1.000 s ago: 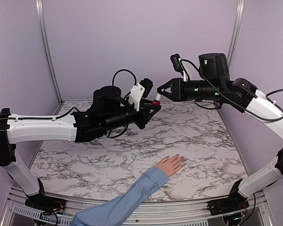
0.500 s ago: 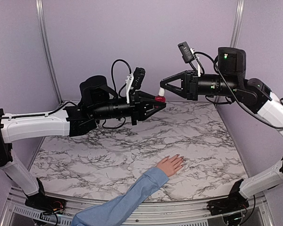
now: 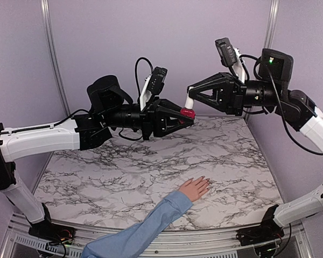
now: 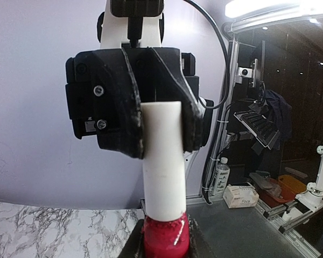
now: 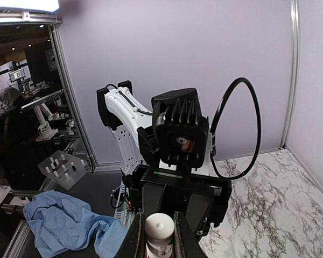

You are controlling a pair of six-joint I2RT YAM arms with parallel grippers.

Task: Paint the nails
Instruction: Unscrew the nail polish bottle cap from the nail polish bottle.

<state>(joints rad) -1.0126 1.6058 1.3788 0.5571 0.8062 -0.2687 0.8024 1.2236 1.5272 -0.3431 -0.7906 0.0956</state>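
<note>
A red nail-polish bottle (image 3: 187, 113) is held aloft between the narrowed fingers of the left gripper (image 3: 189, 115). Its white cap (image 3: 189, 101) is pinched from the side by the closed fingers of the right gripper (image 3: 190, 95). The two grips meet tip to tip, the right fingers directly over the left. The pairing appears meant to brace the bottle so that the cap can be drawn off against it. In the left wrist view the cap is seen seated on the bottle's neck, so the opening step is judged not yet done.

The nails (image 3: 205, 180) to be painted are found well below both sets of fingers and nearer the arm bases. They show only as tiny pinkish tips on a human hand (image 3: 194, 188), which is laid flat, fingers together, on the marble table (image 3: 97, 172). No polish can be made out on them at this size. A light blue sleeve (image 3: 145, 228) runs back from the hand toward the near edge.

Lilac walls (image 3: 151, 37) close the space behind the fingers. Between the fingers and the hand nothing is seen but open air. The left gripper itself lies just under the right fingers, however, and would likely have to be cleared before any brush is carried down.
</note>
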